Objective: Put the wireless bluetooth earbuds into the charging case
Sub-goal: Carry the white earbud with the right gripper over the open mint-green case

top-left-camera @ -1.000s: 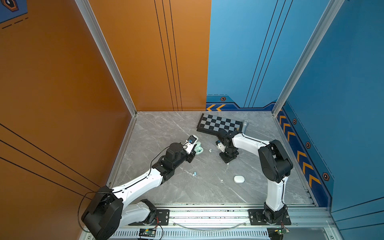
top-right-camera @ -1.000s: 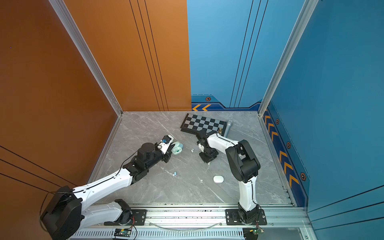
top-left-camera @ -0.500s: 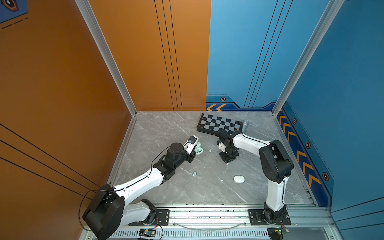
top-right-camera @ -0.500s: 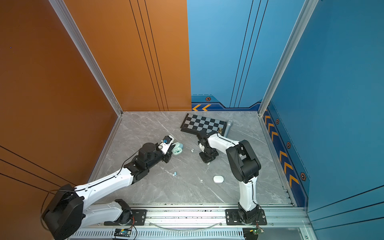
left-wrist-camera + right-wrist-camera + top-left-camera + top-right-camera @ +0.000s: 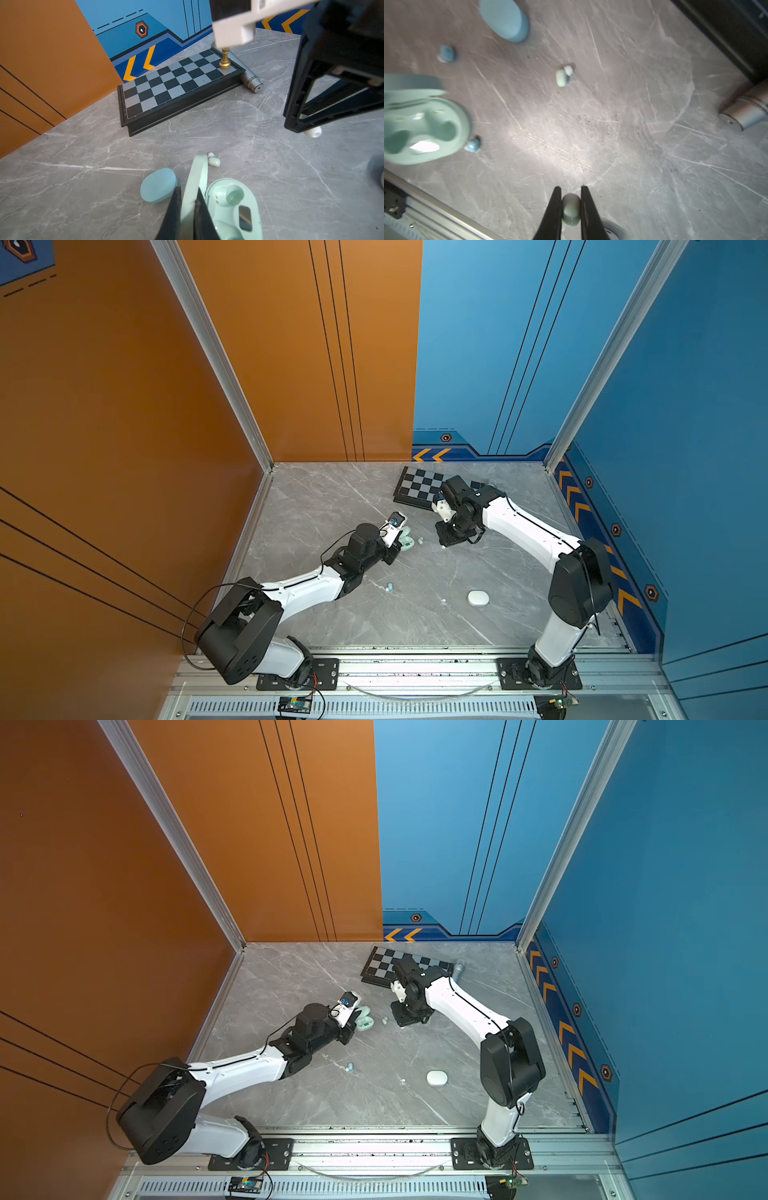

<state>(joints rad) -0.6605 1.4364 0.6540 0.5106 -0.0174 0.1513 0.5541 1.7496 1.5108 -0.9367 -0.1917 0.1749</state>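
chessboard sits at the desk's back edge | left gripper clamped tight on the raised lid of the open mint case, mid-desk | right gripper just right of it, pinched onto 1 pale green earbud | 1 loose earbud lying right beside the lid

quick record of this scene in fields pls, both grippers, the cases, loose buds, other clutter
left gripper: jaws shut on the raised lid of the mint case
right gripper: jaws shut on a pale earbud
mint case: open, sockets look empty
other cases: blue case closed, beside the mint one; white case closed, set apart from them
loose earbuds: pale green bud, blue bud, another blue bud, on the table
clutter: chessboard with gold chess piece, silver cylinder beside it
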